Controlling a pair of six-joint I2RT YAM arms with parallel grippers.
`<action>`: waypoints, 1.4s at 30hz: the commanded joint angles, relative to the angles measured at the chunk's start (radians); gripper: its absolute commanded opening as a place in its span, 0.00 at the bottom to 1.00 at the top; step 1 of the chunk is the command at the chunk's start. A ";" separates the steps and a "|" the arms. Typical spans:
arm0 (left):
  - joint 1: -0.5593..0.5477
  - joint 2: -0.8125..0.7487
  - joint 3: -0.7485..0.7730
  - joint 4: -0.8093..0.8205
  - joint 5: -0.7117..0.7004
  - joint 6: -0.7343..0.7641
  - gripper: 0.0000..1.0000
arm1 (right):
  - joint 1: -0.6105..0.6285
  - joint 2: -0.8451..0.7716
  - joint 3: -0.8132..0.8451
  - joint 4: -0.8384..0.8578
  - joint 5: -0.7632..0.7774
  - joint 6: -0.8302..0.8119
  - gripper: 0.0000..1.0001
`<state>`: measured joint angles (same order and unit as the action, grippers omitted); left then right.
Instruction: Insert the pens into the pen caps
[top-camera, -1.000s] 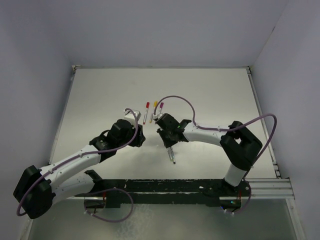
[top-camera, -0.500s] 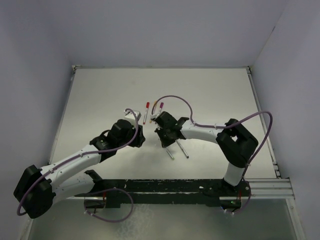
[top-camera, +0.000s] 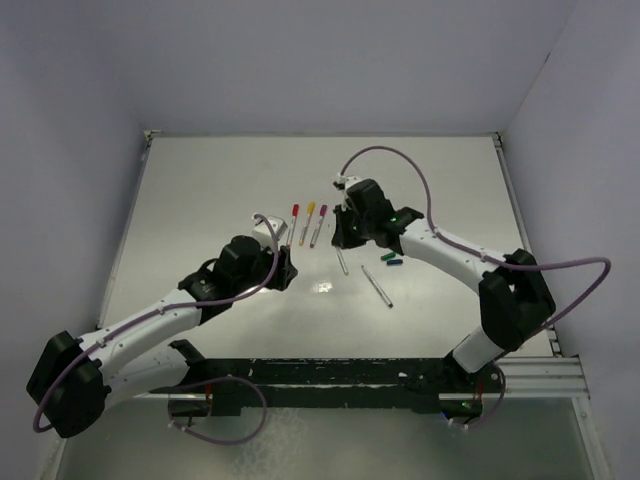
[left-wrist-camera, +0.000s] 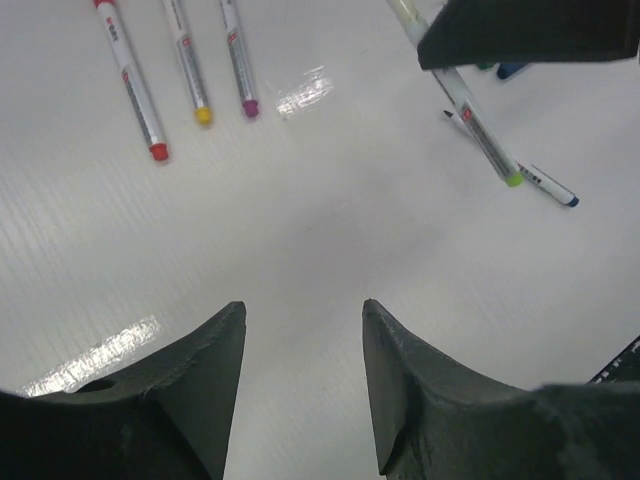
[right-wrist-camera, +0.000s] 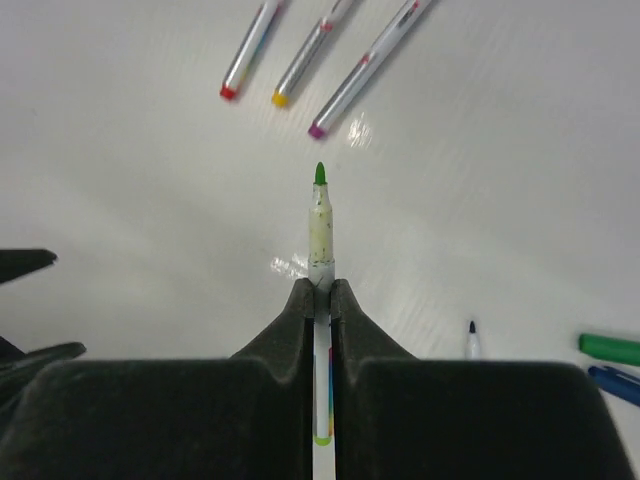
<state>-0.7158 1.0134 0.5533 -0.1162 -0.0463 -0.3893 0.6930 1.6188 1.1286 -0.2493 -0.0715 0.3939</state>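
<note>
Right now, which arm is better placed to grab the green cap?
Probably left: the left hand is open and empty, while the right hand is shut on the green pen. The green cap lies nearer the right arm, though.

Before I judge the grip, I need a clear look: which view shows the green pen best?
Right wrist: the green pen sits centred, pinched in the right hand, tip exposed. Left wrist shows it without its tip, partly hidden by that hand. Top external shows a thin sliver.
</note>
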 joint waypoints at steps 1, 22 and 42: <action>-0.005 -0.007 0.060 0.207 0.105 0.053 0.54 | -0.042 -0.094 0.030 0.112 0.001 0.033 0.00; -0.005 0.279 0.146 0.729 0.293 -0.136 0.64 | -0.057 -0.364 -0.188 0.456 0.016 0.157 0.00; -0.004 0.361 0.165 0.809 0.263 -0.185 0.00 | -0.057 -0.402 -0.218 0.506 -0.052 0.189 0.00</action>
<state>-0.7132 1.3773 0.6834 0.6197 0.2226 -0.5617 0.6346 1.2419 0.9134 0.2035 -0.1020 0.5770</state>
